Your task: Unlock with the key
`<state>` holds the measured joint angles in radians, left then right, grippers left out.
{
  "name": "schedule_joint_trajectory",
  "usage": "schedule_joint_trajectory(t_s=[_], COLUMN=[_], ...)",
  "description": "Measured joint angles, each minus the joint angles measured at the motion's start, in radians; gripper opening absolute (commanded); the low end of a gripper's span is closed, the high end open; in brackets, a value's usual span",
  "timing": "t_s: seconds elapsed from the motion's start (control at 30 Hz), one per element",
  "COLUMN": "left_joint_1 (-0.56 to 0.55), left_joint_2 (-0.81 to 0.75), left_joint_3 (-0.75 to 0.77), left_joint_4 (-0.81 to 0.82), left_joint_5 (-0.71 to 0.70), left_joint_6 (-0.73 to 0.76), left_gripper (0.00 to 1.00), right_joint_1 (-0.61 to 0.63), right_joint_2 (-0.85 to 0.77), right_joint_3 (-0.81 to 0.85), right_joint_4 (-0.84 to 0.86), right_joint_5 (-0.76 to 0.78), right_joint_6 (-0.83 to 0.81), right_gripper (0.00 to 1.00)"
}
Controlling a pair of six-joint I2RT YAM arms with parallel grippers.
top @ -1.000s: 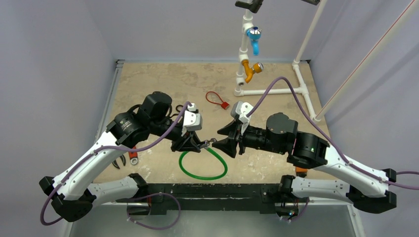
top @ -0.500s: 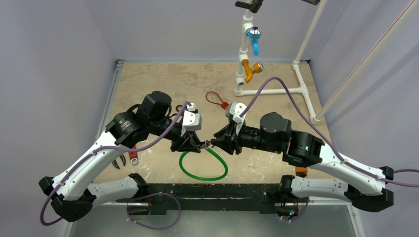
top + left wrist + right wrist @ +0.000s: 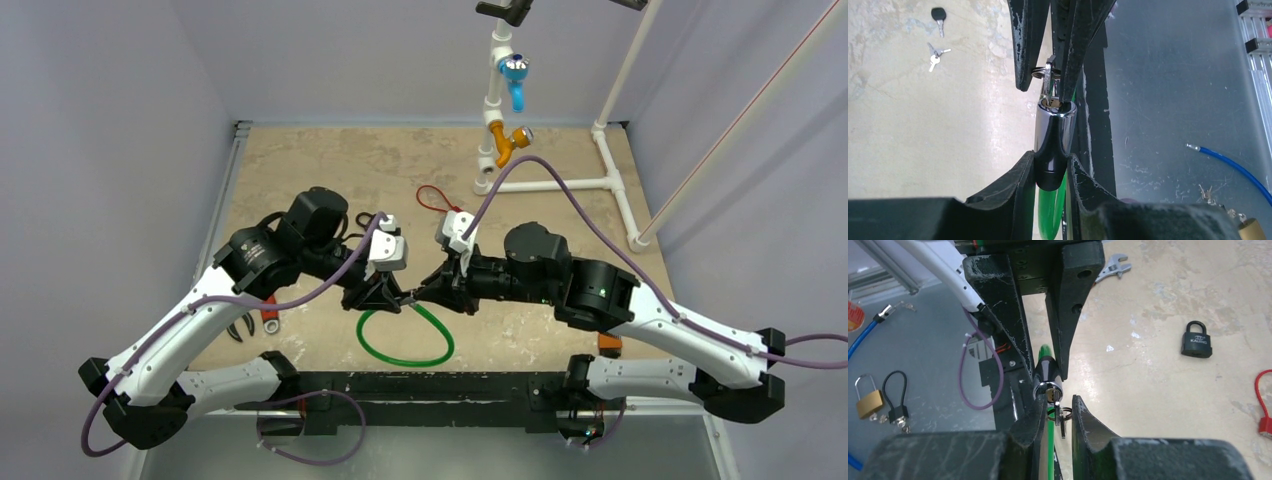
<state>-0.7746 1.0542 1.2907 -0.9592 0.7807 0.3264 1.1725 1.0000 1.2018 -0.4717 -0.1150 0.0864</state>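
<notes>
My left gripper (image 3: 393,297) (image 3: 1050,156) is shut on the black-and-chrome lock barrel (image 3: 1053,132) of the green cable loop (image 3: 400,350), holding it above the table's near edge. The small silver key (image 3: 1048,80) (image 3: 1057,404) sits in the barrel's keyhole, with a ring and a second key hanging from it. My right gripper (image 3: 420,294) (image 3: 1058,401) faces the left one. Its jaws are nearly shut around the key; a gap shows between the key and the right finger (image 3: 1080,412). The barrel (image 3: 1046,376) is just beyond my right fingertips.
A black padlock (image 3: 1195,339) and a red cable lock (image 3: 432,195) lie on the table beyond. A black-headed key (image 3: 938,17) and spare silver keys (image 3: 934,55) lie nearby. A wrench (image 3: 268,318) is at the left. A brass padlock (image 3: 869,400) lies off the table. A white pipe frame with taps (image 3: 510,140) stands at the back.
My right arm has moved left toward the left gripper, and its jaws have nearly shut around the key. The left gripper has kept the lock barrel nearly still.
</notes>
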Motion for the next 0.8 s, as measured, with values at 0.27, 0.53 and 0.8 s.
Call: schedule_joint_trajectory(t_s=[0.27, 0.53, 0.8], left_joint_1=[-0.034, -0.046, -0.047], left_joint_2=[0.004, 0.015, 0.014], left_joint_3=[0.012, 0.024, 0.029], left_joint_4=[-0.091, -0.127, -0.081], left_joint_5=[-0.034, -0.059, -0.060], left_joint_6=[0.079, 0.123, 0.129], left_gripper=[0.00, 0.00, 0.00], right_joint_1=[-0.001, -0.001, -0.001], right_joint_2=[0.066, 0.100, -0.015], right_joint_3=[0.046, 0.074, 0.098], right_joint_4=[-0.069, -0.127, -0.162], right_joint_5=[-0.105, -0.157, -0.084], right_joint_6=[-0.032, -0.046, -0.045], right_gripper=[0.00, 0.51, 0.55])
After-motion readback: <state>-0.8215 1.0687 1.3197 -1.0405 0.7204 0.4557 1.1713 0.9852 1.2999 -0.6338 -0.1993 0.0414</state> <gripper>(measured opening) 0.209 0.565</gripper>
